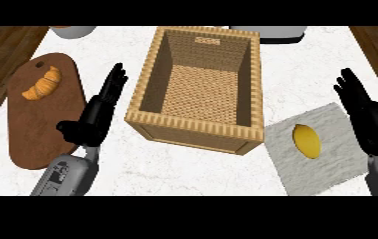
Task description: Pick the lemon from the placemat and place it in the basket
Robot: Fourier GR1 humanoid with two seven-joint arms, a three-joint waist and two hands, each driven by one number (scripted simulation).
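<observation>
Underneath, white marbled desk (317, 58), with wood showing at both upper corners. Centre: tall woven basket (193, 122), open at the top, standing on the desk. Far left: brown cutting board (44, 128), lying flat. Lower right: grey placemat (332, 173), one corner close to the basket's near right corner. Between board and basket: left hand (94, 115), fingers straight and slightly spread, holding nothing, heel over the board's edge. At the right edge: right hand (358, 105), fingers straight and pointing up, open, above the placemat's far side, apart from the fruit. On the placemat, outside the basket: yellow lemon (307, 141), untouched. On the board's upper part: croissant (43, 85)
</observation>
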